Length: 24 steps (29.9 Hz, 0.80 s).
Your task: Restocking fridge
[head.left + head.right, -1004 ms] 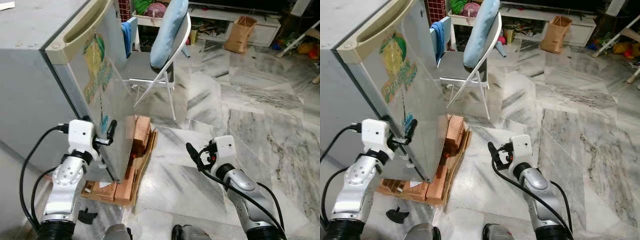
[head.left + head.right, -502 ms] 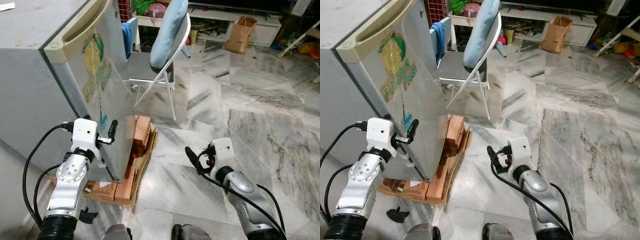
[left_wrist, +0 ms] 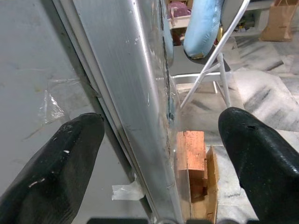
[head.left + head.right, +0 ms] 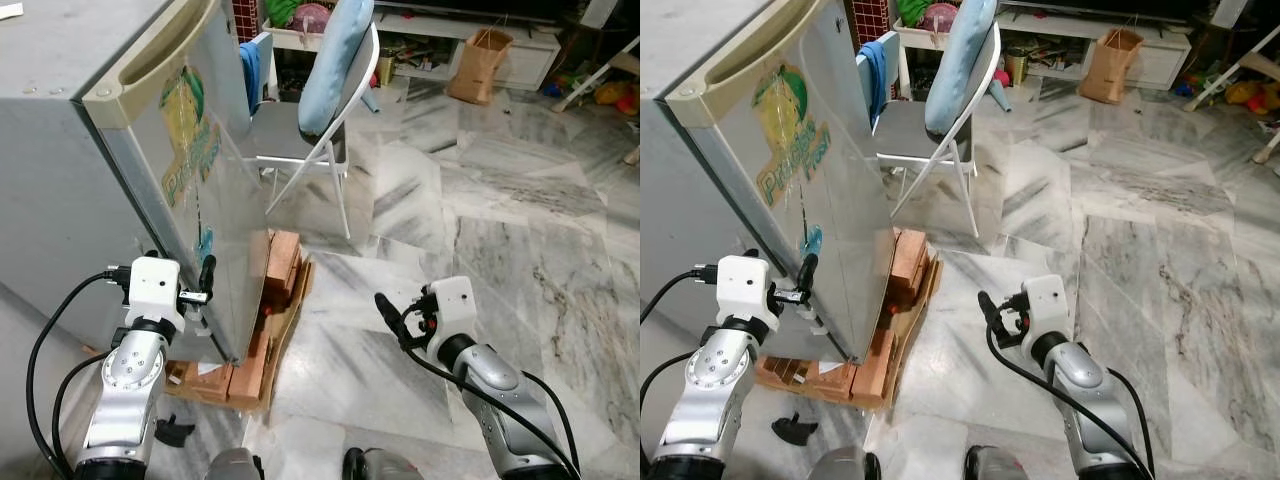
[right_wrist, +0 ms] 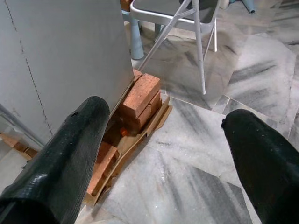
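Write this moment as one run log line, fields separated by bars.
left gripper open, at fridge door edge | right gripper open, over floor | door shut

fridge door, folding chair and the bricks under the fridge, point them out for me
fridge door (image 4: 195, 150), left eye view, on the fruit sticker on its front.
folding chair (image 4: 290, 132), left eye view, on the grey seat.
bricks (image 5: 141, 93), right wrist view, on the top brick's face.

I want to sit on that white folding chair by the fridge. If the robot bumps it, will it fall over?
Probably it would slide or tip fairly easily. The folding chair has thin tube legs and looks light. It stands on smooth marble floor, so it may skid first. The blue cushion leaning high on its back might topple off.
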{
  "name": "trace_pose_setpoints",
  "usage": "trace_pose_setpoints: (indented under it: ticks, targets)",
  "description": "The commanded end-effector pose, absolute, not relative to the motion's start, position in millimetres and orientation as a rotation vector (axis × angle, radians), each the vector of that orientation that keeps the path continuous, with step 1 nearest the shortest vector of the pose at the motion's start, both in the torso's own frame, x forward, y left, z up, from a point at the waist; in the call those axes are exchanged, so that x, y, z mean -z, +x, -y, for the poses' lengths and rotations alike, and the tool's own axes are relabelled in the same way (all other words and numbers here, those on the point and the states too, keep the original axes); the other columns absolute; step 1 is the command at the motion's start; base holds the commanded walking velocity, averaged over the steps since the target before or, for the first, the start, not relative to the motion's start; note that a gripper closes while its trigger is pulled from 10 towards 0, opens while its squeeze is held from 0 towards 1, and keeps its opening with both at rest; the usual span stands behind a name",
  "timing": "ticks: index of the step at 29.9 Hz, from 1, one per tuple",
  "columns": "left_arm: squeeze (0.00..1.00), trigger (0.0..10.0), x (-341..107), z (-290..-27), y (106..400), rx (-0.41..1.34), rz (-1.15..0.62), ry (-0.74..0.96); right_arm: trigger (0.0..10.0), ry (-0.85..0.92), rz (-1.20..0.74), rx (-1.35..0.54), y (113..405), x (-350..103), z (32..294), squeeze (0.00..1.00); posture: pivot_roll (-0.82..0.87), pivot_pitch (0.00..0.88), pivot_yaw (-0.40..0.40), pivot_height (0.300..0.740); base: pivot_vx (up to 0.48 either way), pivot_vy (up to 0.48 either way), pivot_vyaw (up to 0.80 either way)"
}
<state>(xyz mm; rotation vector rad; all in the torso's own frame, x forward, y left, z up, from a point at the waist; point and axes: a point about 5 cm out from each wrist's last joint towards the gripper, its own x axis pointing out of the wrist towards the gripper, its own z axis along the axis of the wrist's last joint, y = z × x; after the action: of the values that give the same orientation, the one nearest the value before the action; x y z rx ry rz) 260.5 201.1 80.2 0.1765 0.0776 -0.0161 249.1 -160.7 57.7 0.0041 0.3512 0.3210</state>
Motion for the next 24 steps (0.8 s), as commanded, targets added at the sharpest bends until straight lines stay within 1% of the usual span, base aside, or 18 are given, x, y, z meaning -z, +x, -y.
trace_pose_setpoints:
  ticks: [1, 5, 7, 11, 16, 24]
  targets:
    - [0.0, 10.0, -84.0, -201.5, 264.8, 0.013, -0.058, 0.181, 10.0, 0.002, -0.348, -0.339, 247.1, -59.9, 159.9, 0.0, 0.07, 0.067, -0.01, 0.74, 0.0, 0.0, -0.8]
    - [0.0, 10.0, -87.7, -204.3, 268.2, -0.02, -0.035, 0.183, 10.0, 0.032, -0.314, -0.383, 241.8, -66.0, 157.5, 0.0, 0.07, 0.065, -0.008, 0.74, 0.0, 0.0, -0.8]
    - [0.0, 10.0, -87.0, -205.7, 265.0, -0.036, -0.042, 0.183, 10.0, 0.026, -0.314, -0.395, 237.0, -66.2, 158.2, 0.0, 0.07, 0.066, -0.009, 0.74, 0.0, 0.0, 0.0]
    - [0.0, 10.0, -77.5, -201.1, 249.4, -0.014, -0.086, 0.15, 10.0, 0.017, -0.33, -0.393, 230.0, -61.6, 160.5, 0.0, 0.07, 0.067, -0.009, 0.74, 0.0, 0.0, 0.0]
    - [0.0, 10.0, -68.5, -192.9, 236.5, -0.014, -0.111, 0.128, 10.0, 0.005, -0.333, -0.401, 234.0, -59.7, 159.6, 0.0, 0.08, 0.062, -0.014, 0.74, 0.0, 0.247, 0.0]
    - [0.0, 10.0, -68.1, -186.8, 234.4, -0.006, -0.118, 0.112, 10.0, -0.009, -0.345, -0.412, 238.8, -54.9, 158.1, 0.0, 0.09, 0.054, -0.02, 0.74, 0.0, 0.292, 0.0]
